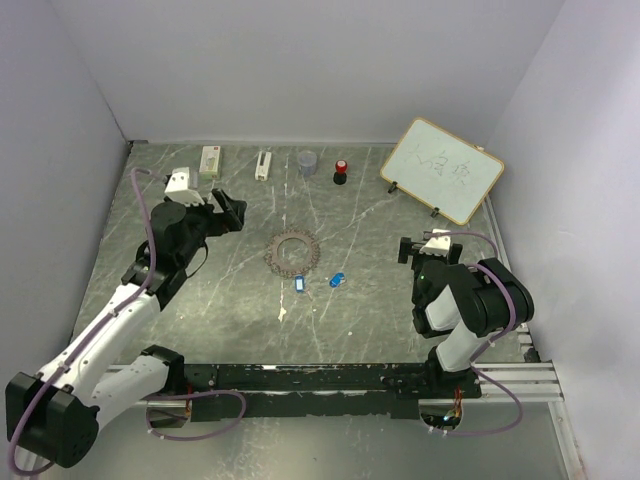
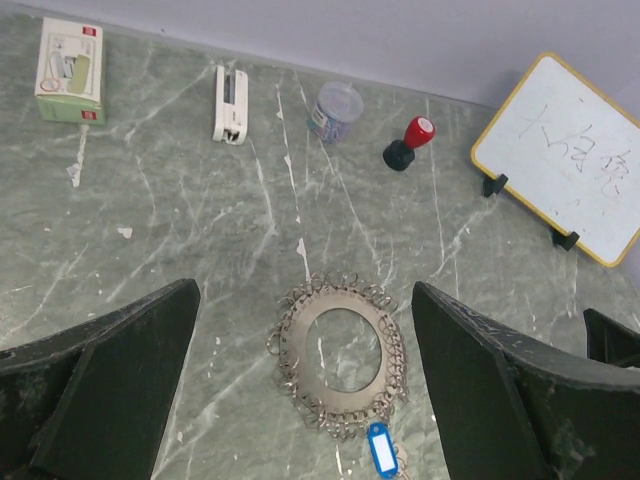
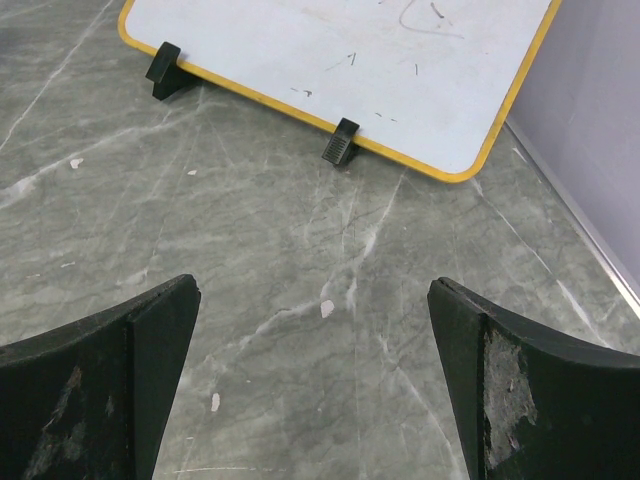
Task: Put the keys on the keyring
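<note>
Open marble table (image 1: 380, 260) lies all around the keyring (image 1: 273, 252) and keys (image 1: 299, 284) at centre; box (image 1: 209, 162), stapler (image 1: 263, 165), cup (image 1: 307, 161), red knob (image 1: 341, 171) and whiteboard (image 1: 442, 170) stand well apart along the far wall.

So along the back of the grey-green marbled surface (image 2: 180, 220) there's a row: small green-and-white box (image 2: 69, 70), white stapler-looking thing (image 2: 231, 104), clear little cup (image 2: 336, 110), red-and-black knob (image 2: 409, 143). Off right, a yellow-framed whiteboard (image 2: 570, 155) stands on black feet.

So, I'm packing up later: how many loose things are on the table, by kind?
Blue keys: 2
Keyring: 1
Whiteboard: 1
Red-topped stamp: 1
Clear cup: 1
White stapler: 1
Small box: 1
Total: 8
</note>
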